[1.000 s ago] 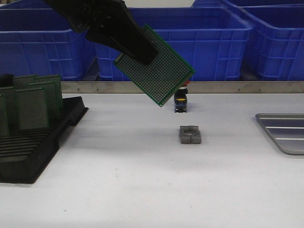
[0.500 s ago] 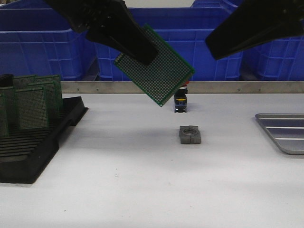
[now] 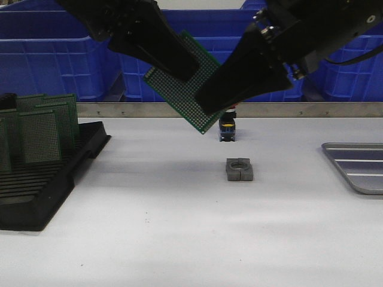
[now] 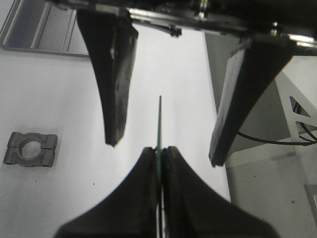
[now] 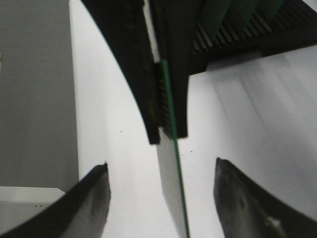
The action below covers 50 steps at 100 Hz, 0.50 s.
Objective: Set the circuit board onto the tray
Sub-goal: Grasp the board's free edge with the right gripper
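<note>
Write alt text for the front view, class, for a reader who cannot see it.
Above a white table, the left gripper holds a green circuit board tilted in mid-air while the open right gripper reaches its lower edge. A black rack of boards sits left, the metal tray far right, blue bins behind.

White table (image 3: 179,239) with a few items on it.
Black slotted rack (image 3: 42,191) of green boards at left edge; grey split clamp block (image 3: 240,169) mid-table; small dark part (image 3: 228,129) behind it near the back rail; silver tray (image 3: 359,166) at right edge.
</note>
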Each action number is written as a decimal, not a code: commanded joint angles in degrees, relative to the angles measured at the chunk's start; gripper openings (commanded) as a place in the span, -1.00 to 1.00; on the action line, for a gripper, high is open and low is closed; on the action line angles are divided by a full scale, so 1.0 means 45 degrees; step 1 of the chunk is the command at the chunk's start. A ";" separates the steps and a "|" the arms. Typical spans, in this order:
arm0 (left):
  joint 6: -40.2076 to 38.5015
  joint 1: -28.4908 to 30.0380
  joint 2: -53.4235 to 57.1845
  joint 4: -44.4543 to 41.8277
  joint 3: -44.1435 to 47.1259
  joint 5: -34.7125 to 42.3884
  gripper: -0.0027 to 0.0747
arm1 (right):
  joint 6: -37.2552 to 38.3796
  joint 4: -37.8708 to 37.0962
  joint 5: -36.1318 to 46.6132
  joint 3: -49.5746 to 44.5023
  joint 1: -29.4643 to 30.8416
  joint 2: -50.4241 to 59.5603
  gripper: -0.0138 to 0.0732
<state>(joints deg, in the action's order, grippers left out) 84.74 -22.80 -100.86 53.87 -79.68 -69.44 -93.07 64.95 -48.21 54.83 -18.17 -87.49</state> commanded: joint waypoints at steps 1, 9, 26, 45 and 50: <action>-0.0112 -0.0125 0.0562 0.0980 -0.0269 -0.0818 -0.98 | -0.0211 0.0692 -0.0432 0.0560 -0.0173 0.0232 0.11; -0.0112 -0.0125 0.0562 0.0980 -0.0269 -0.0818 -0.98 | -0.0211 0.0692 -0.0411 0.0560 -0.0185 0.0232 -0.20; -0.0112 -0.0125 0.0562 0.0980 -0.0269 -0.0794 -0.98 | -0.0211 0.0692 -0.0451 0.0560 -0.0185 0.0232 -0.77; -0.0112 -0.0125 0.0562 0.1191 -0.0269 -0.0851 -0.96 | -0.0211 0.0703 -0.0603 0.0560 -0.0185 0.0232 -0.84; -0.0112 -0.0125 0.0562 0.1328 -0.0269 -0.0851 -0.86 | -0.0193 0.0703 -0.0604 0.0560 -0.0185 0.0232 -0.84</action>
<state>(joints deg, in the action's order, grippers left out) 84.97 -22.93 -100.86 53.97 -79.68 -70.30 -93.63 64.97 -48.99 55.62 -18.98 -88.12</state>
